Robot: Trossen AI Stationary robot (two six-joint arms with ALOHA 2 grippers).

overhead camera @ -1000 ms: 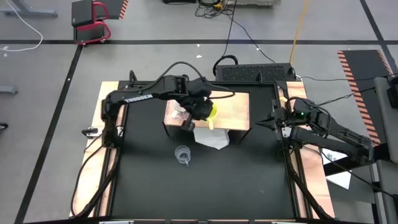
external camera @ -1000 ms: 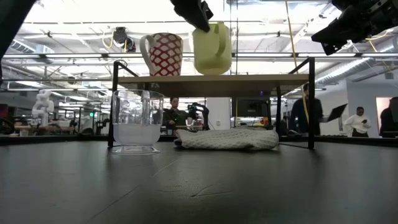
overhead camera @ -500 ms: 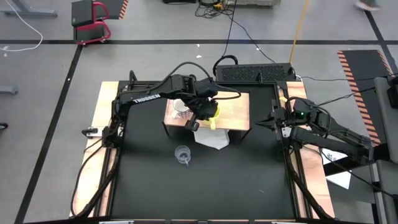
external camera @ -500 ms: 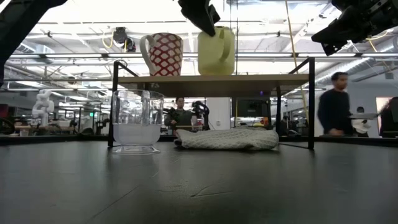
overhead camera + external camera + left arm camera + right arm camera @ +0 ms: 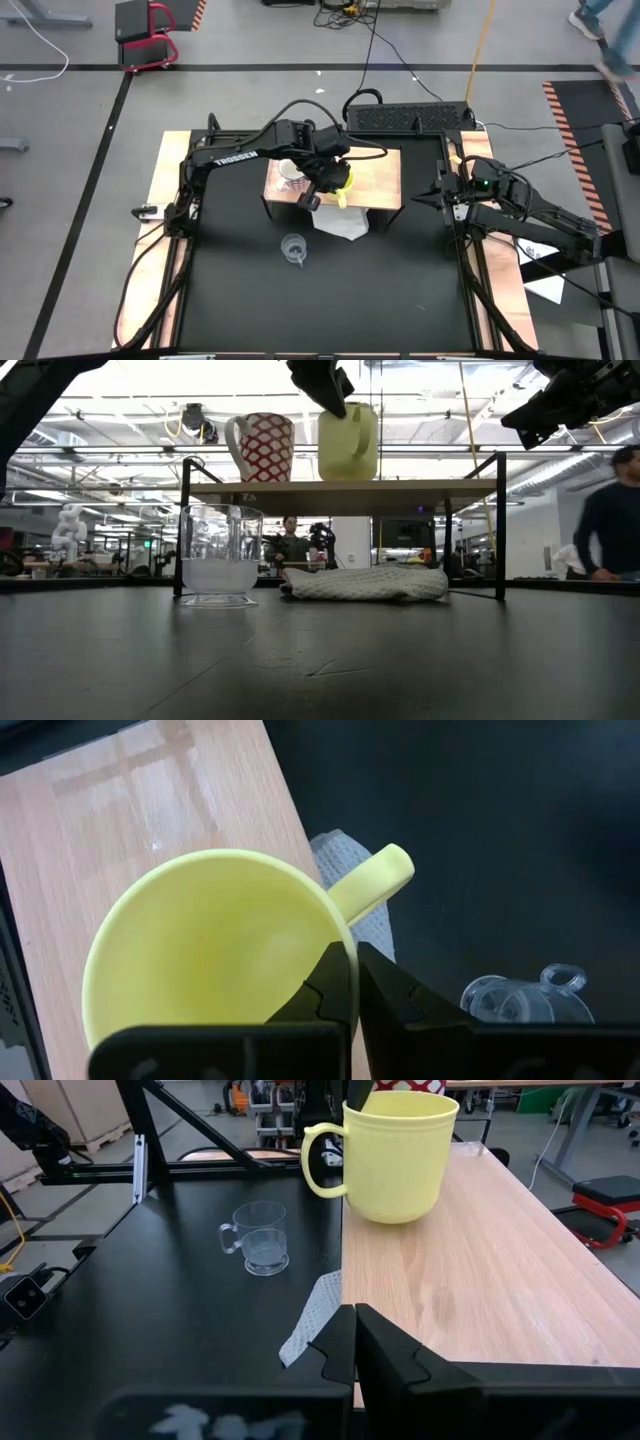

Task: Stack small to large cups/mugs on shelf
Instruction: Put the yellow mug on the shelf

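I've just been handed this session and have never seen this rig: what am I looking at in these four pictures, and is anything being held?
Two dark robot arms work at a black table. One picture looks straight down, one looks level across the table top, and two come from cameras on the arms' wrists.

On the table stands the shelf, a light-wood board on a black frame. On it are a white mug with a red pattern and the yellow mug. The left gripper is shut on the yellow mug's rim, and the mug seems to sit on the board. On the table in front of the shelf are a clear glass cup and a white cloth, partly under the shelf.

The right gripper waits shut by the table's right edge.
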